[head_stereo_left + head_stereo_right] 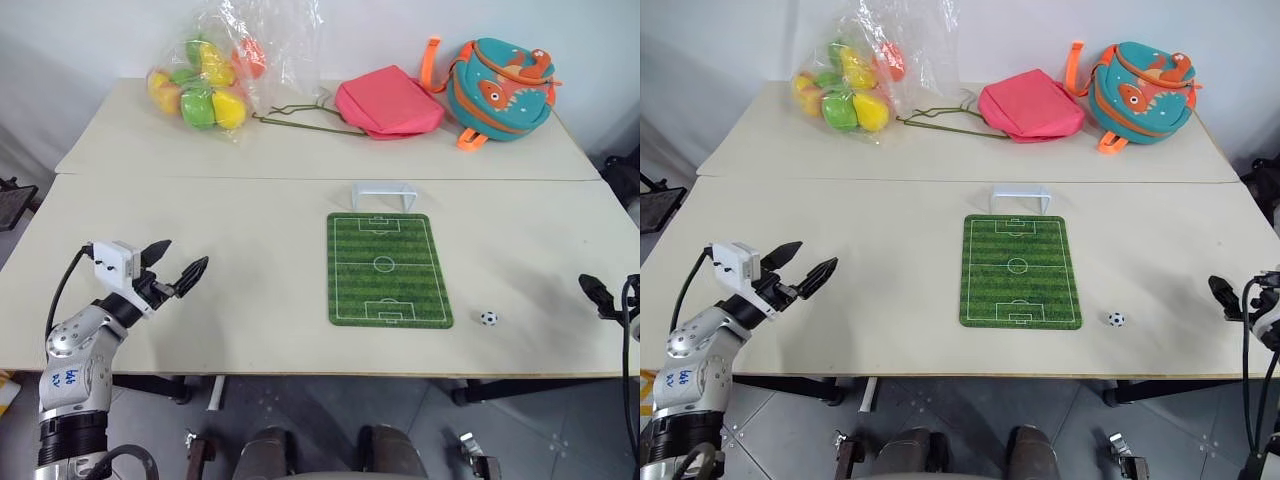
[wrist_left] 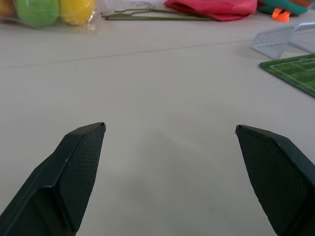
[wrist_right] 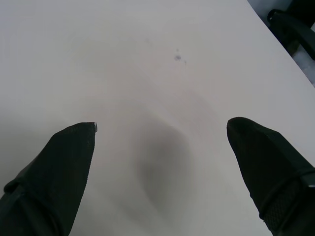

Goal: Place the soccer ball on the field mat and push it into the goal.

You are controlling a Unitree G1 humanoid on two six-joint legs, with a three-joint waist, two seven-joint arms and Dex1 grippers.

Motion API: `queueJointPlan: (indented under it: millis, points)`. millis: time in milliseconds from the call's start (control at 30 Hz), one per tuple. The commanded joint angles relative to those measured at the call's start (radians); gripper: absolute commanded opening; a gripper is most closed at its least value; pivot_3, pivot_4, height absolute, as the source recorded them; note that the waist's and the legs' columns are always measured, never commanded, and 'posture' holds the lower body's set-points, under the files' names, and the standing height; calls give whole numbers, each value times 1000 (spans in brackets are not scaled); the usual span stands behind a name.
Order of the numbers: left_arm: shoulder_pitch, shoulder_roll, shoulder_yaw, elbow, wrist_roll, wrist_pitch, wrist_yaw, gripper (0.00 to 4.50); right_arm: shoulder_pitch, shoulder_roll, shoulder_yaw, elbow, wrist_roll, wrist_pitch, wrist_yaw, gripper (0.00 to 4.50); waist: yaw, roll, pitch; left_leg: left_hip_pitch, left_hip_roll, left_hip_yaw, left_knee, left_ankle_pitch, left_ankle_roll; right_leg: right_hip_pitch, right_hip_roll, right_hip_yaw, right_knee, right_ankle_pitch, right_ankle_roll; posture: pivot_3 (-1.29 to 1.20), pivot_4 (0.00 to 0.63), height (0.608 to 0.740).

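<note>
**Ana:** Soccer ball (image 1: 488, 318) first: where does it lie?

**Ben:** On the bare tabletop (image 1: 250, 250), just beside the near right corner of the field mat (image 1: 388, 270), not on it. The goal (image 1: 384, 194) stands at the mat's far edge, so the pick-up is the step in hand, I judge.

**Ana:** And the tools?

**Ben:** The left tool (image 1: 178, 264) hovers over the tabletop well to the left of the mat, fingers spread, nothing between them. The right tool (image 3: 162, 135) has its fingers spread wide too, with only bare tabletop between; it sits near the right edge, the nearer of the two to the ball.

**Ana:** So the right one should go?

**Ben:** I'd say so. The ball is much smaller than the fingers and will likely roll at a touch, so come down straight over it, centre it between the fingertips, and close gently. A glancing finger could send it off the near edge.

**Ana:** Count things for me.

**Ben:** One soccer ball, one field mat, one goal. At the far side: one clear bag of toy fruit (image 1: 200, 85), one pink pouch (image 1: 388, 103), one teal backpack (image 1: 502, 88). How many toy fruits are in the bag I cannot tell exactly.
</note>
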Motion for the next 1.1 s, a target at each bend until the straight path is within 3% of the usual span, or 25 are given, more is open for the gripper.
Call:
queueJointPlan:
  millis: [33, 267, 433, 567, 633, 800, 1100]
  points:
    - [-15, 22, -16, 9, 20, -58, -34, 4500, 16, -26, -38, -45, 18, -10, -7, 4463, 1, 0, 0, 0, 0, 0, 0, 0, 0, 0, 0, 0, 0, 0, 0, 0, 150, 740]
    - [-38, 19, -27, -10, -7, -15, -40, 4500, 39, -40, -47, -110, 18, 36, -21, 4463, 0, 0, 0, 0, 0, 0, 0, 0, 0, 0, 0, 0, 0, 0, 0, 0, 150, 740]
    - [-54, 36, -72, -44, -12, 50, -76, 4500, 82, -60, -16, -300, 41, 154, 54, 4463, 1, 1, 1, 0, 0, 0, 0, 0, 0, 0, 0, 0, 0, 0, 0, 0, 150, 740]
    - [-102, 32, -132, -3, -38, -36, -260, 4500, 235, -117, 118, -671, 57, 204, 278, 4463, 4, 2, 1, 0, 1, 0, 0, 0, 0, 0, 1, 0, 0, 0, 0, 0, 150, 740]
    - [-115, 27, -152, 16, -31, -56, -301, 4500, 266, -144, 164, -744, 49, 194, 351, 4463, 4, 2, 1, 0, -1, 0, 0, 0, 0, 0, 1, 0, 0, 0, 0, 0, 150, 740]
    - [-107, 9, -170, 9, -55, -87, -376, 4500, 245, -181, 250, -728, -10, 147, 435, 4463, 4, 1, 1, 0, -5, 0, 1, 0, 0, 0, 0, 0, 0, 0, 0, 0, 150, 740]
    - [-37, -13, -177, -65, -68, -76, -369, 4500, 157, -167, 364, -607, -66, 45, 547, 4463, 4, 0, 2, 0, -5, -1, 1, 0, 0, 0, 0, 0, 0, 0, 0, 0, 150, 740]
